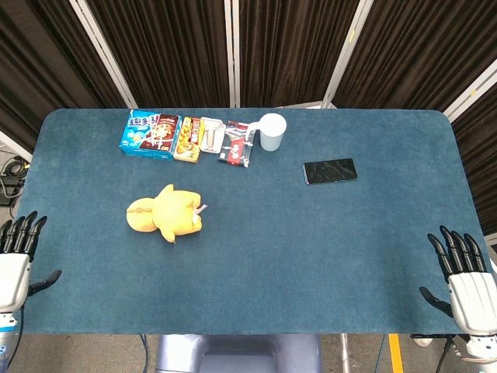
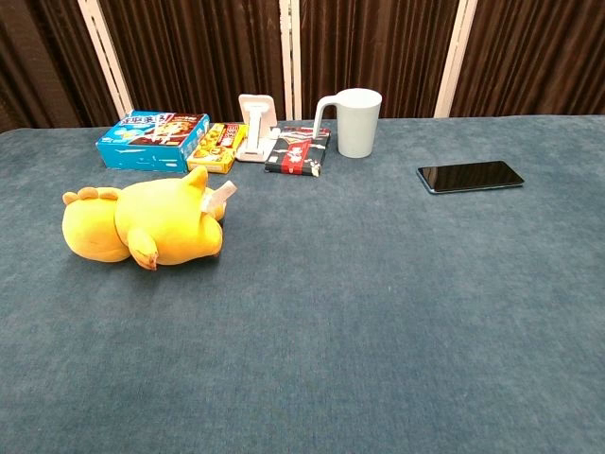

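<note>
Blue snack box, Chinese lettering

The head view is looking steeply down from above the near edge, taking in the whole blue table with dark curtains behind. The chest view is sitting low and close, facing down at a slant across the table. Both are sharing the yellow plush toy, mug and phone.
</note>
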Robot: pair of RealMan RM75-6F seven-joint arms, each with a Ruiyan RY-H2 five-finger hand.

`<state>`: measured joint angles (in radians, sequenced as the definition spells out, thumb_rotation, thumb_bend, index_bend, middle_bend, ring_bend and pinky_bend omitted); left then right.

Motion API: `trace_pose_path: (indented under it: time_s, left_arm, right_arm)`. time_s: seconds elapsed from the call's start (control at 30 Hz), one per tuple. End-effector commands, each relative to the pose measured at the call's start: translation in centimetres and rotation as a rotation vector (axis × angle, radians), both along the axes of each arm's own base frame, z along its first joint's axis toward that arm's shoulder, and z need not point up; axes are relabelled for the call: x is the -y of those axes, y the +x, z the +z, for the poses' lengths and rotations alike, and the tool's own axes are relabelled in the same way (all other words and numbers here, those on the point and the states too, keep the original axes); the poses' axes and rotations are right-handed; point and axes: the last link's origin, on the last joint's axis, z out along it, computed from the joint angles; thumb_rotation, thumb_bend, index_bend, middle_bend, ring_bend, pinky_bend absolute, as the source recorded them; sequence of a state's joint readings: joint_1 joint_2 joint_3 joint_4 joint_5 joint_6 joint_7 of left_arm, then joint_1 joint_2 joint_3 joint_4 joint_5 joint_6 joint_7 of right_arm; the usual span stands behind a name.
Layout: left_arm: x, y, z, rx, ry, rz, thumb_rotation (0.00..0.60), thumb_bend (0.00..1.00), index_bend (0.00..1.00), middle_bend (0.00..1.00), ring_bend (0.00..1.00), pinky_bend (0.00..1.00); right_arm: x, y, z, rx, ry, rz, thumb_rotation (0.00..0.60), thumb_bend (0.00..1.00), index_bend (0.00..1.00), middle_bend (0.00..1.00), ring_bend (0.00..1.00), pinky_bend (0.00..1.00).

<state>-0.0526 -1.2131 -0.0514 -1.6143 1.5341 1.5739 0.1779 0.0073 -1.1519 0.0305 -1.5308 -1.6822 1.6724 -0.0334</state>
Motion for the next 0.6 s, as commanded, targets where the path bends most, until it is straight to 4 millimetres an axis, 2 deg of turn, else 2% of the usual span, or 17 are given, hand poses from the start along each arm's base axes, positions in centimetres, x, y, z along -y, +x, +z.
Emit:
trace_pose_path:
  time_s: [0.03,0.6]
  left_arm:
    - [0.05,0.03,0.00,0.001,-0.001,-0.001,0.600,0.06,0.00,0.00,0.00,0.00]
    - [-0.15,0.10,-0.38,0.002,-0.016,-0.005,0.600,0.07,0.00,0.00,0.00,0.00]
  right_arm:
    - [-0.07,0.03,0.03,0.001,0.001,0.002,0.600,0.10,0.02,0.00,0.00,0.00]
    - [0.02,0.01,-0.11,-0.001,0.019,-0.008,0.600,0.10,0.02,0.00,0.00,0.00]
